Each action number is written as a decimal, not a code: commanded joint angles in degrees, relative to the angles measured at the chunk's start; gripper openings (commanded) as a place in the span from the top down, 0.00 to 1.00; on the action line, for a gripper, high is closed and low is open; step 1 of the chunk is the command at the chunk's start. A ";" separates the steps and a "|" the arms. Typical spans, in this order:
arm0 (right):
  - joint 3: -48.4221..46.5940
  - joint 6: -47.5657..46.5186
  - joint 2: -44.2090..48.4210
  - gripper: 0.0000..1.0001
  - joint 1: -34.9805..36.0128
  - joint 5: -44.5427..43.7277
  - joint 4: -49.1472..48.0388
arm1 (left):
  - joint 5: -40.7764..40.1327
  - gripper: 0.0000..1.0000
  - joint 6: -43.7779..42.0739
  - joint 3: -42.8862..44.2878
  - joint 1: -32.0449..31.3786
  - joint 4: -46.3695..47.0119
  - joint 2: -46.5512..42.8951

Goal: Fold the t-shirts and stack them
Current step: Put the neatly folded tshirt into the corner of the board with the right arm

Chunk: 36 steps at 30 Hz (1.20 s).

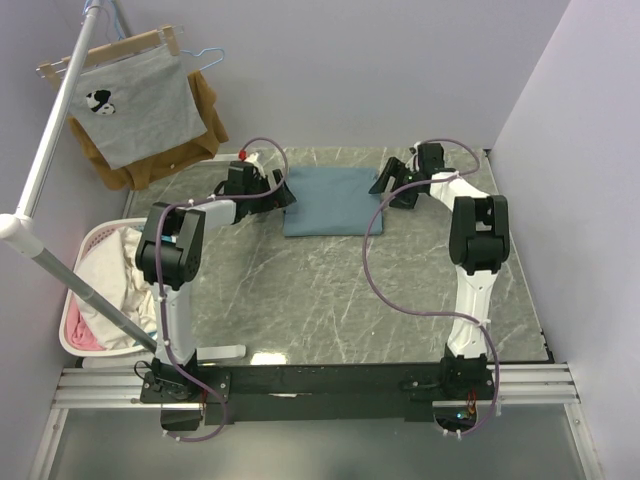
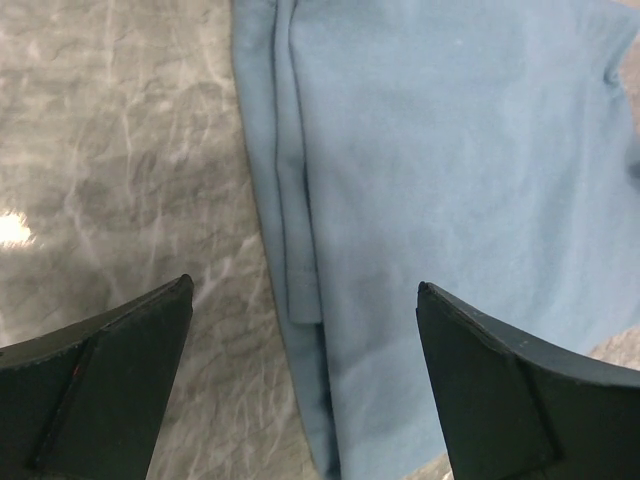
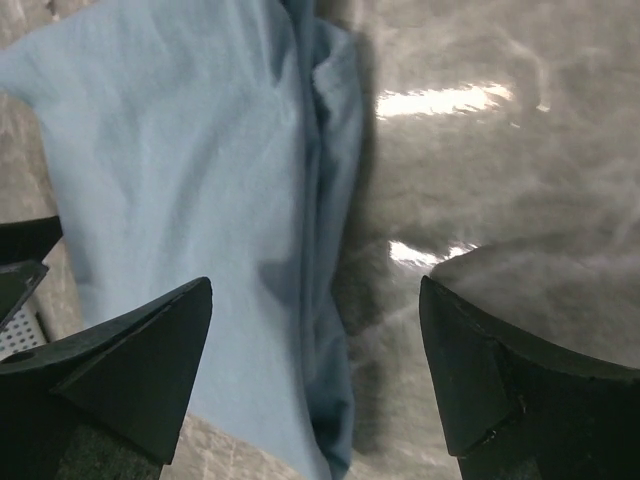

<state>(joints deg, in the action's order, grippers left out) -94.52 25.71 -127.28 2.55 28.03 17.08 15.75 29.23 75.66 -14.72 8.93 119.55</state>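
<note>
Teal t-shirt [image 1: 330, 200] folded into a rectangle, far centre of table [image 1: 330, 300]. Left gripper [image 1: 283, 192] and right gripper [image 1: 388, 185] at its side edges, jaws apart, empty. Likely left: cloth heaped in basket [image 1: 66, 325], near left; no stack yet.

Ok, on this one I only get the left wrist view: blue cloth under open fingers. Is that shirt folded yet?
Observer: Yes. From above, the teal-blue t-shirt lies as a flat folded rectangle at the far middle of the table.
Operator: And the right gripper?
Observer: The right gripper is open over the shirt's opposite edge, holding nothing.
Operator: Anything left to fold?
Observer: A white laundry basket by the table's left side holds white and pink cloth; what garments they are, I cannot tell.
</note>
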 commanded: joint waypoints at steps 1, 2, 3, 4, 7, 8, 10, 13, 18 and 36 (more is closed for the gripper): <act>-3.91 -0.58 -3.49 0.10 2.02 3.51 4.97 | 2.97 0.01 1.09 2.74 -0.57 0.13 2.88; -4.09 -0.32 -4.19 0.11 2.28 3.96 4.98 | 4.10 0.01 1.44 3.44 -0.66 0.39 3.58; -4.27 0.03 -4.64 0.11 2.64 4.31 4.89 | 4.38 0.01 1.61 3.79 -0.75 0.47 3.94; -5.14 0.12 -5.07 0.12 3.42 4.57 5.33 | 4.81 0.00 1.79 3.97 -0.84 0.48 4.20; -7.87 0.74 -7.71 0.15 5.18 6.24 7.08 | 5.52 0.00 2.06 4.76 -1.45 0.48 5.08; -8.13 1.09 -8.59 0.16 5.71 7.20 7.00 | 5.52 0.01 2.14 4.76 -1.54 0.48 5.17; -9.36 1.88 -9.56 0.21 6.68 8.09 6.74 | 5.96 0.01 2.41 4.59 -1.89 0.91 5.08; -11.29 3.81 -11.84 0.35 8.00 10.02 6.04 | 6.84 0.01 3.02 4.50 -2.33 1.53 5.43; -10.60 7.67 -12.90 0.63 8.00 11.61 1.38 | 7.02 0.00 3.02 4.94 -3.03 1.27 5.79; -19.98 18.84 -12.02 1.00 -4.82 6.78 -10.57 | 3.76 0.00 2.15 1.77 -3.21 -0.84 -3.97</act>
<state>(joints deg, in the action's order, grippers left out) -106.91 41.12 -139.63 4.23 39.70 11.51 19.62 31.16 77.73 -17.37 9.50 120.88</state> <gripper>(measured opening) 0.114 0.995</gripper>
